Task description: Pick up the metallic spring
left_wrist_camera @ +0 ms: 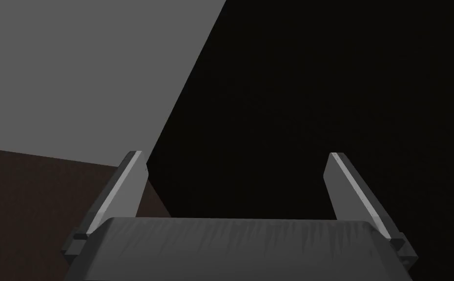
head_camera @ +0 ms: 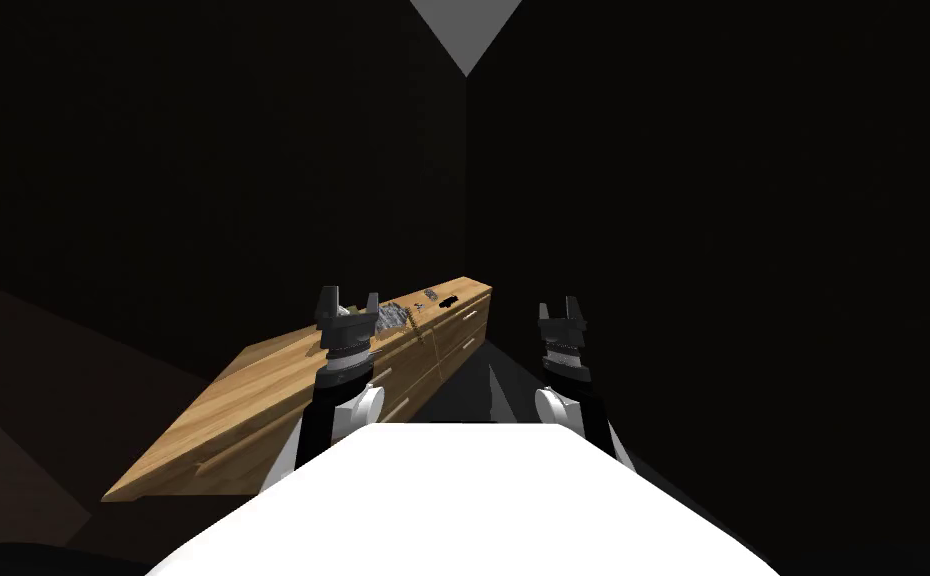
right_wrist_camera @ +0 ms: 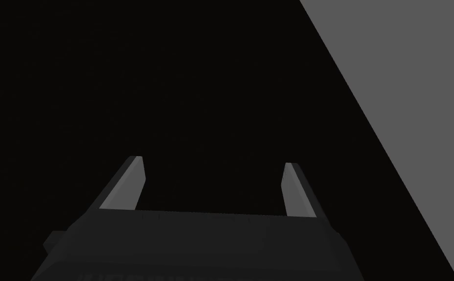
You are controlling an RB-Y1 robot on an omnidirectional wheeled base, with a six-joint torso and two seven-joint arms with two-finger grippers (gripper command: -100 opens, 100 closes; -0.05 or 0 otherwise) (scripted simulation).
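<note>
On the wooden cabinet [head_camera: 243, 390], just past the left gripper [head_camera: 350, 297], lies what I take for the spring [head_camera: 414, 322] (beside a grey lump [head_camera: 390, 318]). The 2 grippers gape empty, the right gripper [head_camera: 559, 304] off to the side. A careless reach could clip the lump, knocking the spring away.
</note>
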